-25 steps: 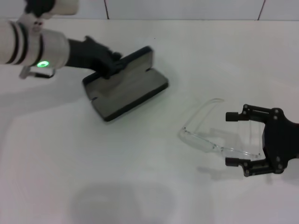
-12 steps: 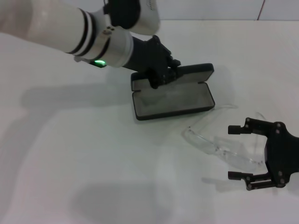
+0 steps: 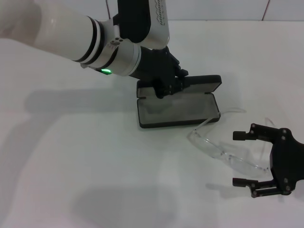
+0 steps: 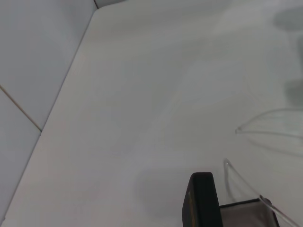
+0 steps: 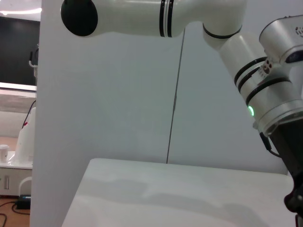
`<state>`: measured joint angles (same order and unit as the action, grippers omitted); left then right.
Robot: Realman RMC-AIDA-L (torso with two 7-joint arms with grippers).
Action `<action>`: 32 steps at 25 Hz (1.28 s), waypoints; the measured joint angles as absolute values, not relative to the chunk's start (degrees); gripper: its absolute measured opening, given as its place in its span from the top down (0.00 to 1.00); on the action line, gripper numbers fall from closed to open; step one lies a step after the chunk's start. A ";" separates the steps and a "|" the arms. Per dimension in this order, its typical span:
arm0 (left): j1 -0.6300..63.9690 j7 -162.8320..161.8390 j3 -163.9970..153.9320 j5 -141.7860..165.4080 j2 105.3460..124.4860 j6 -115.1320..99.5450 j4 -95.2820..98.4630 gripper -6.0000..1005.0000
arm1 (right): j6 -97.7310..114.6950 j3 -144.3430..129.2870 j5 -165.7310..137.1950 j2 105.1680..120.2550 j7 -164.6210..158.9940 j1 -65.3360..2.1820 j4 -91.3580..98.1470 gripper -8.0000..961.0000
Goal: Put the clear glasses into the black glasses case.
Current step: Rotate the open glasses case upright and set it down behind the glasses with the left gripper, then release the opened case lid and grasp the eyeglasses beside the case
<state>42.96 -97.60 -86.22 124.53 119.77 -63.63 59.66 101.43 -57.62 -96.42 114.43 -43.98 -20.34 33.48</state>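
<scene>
The black glasses case (image 3: 176, 108) lies open at the table's middle, grey lining up, its lid (image 3: 202, 81) standing along the far side. My left gripper (image 3: 166, 84) is opening at the lid's left part. The clear glasses (image 3: 222, 149) lie just right of and nearer than the case, one arm tip almost at its corner. My right gripper (image 3: 237, 158) is open at the glasses' right end, one finger on each side of the lens. The left wrist view shows the case's end (image 4: 201, 202) and the glasses' clear arms (image 4: 269, 124).
A white table (image 3: 85, 161) carries everything, and a tiled wall (image 3: 213, 9) runs along its far edge. My left forearm (image 3: 71, 33) reaches in from the upper left, over the table's left half. The right wrist view shows that arm (image 5: 265, 71) against the wall.
The left gripper has carried the open case from the table's left to the middle, beside the glasses. The right gripper has drifted slightly nearer and to the right.
</scene>
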 joint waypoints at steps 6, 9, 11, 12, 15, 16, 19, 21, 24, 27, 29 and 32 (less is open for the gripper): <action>42.44 -99.11 -85.75 121.74 119.84 -63.66 59.86 0.67 | 101.78 -57.70 -96.38 114.57 -44.35 -20.30 33.48 0.11; 40.66 -98.59 -85.50 120.17 119.82 -63.73 60.95 0.65 | 102.05 -57.47 -96.19 114.68 -44.48 -20.30 33.49 0.11; 38.31 -97.39 -84.64 116.10 119.82 -63.57 62.22 0.64 | 102.43 -57.36 -95.99 114.70 -45.14 -20.30 33.82 0.11; 37.32 -96.63 -84.13 114.01 119.81 -63.47 62.67 0.63 | 102.74 -57.32 -95.95 114.71 -46.26 -20.29 34.53 0.11; 31.77 -90.01 -80.74 100.31 119.79 -63.23 62.84 0.52 | 103.97 -57.24 -96.01 114.57 -54.60 -20.28 39.72 0.11; 29.61 -87.23 -80.09 95.42 119.79 -63.39 62.28 0.48 | 104.59 -57.20 -96.37 114.30 -60.54 -20.32 44.08 0.11; 23.21 -77.64 -79.52 82.61 119.75 -64.72 60.33 0.40 | 105.42 -57.22 -100.08 113.96 -78.09 -20.33 56.78 0.11; 18.92 -70.53 -80.18 76.04 119.81 -65.35 58.76 0.40 | 105.48 -57.24 -103.36 114.04 -87.56 -20.60 65.01 0.11; 14.38 -62.62 -81.38 67.96 119.88 -65.77 56.19 0.39 | 105.74 -58.47 -111.05 114.50 -102.39 -22.39 78.09 0.11; 13.07 -61.35 -80.91 65.02 119.67 -66.99 53.70 0.39 | 107.01 -61.78 -119.11 114.61 -113.24 -25.66 85.85 0.11; 13.36 -60.70 -79.88 64.26 119.54 -68.04 51.49 0.39 | 107.65 -64.56 -124.96 114.87 -118.33 -28.11 88.46 0.12; 14.14 -59.91 -78.39 64.01 119.53 -69.38 49.02 0.39 | 107.12 -69.24 -131.47 115.41 -123.20 -30.88 88.75 0.12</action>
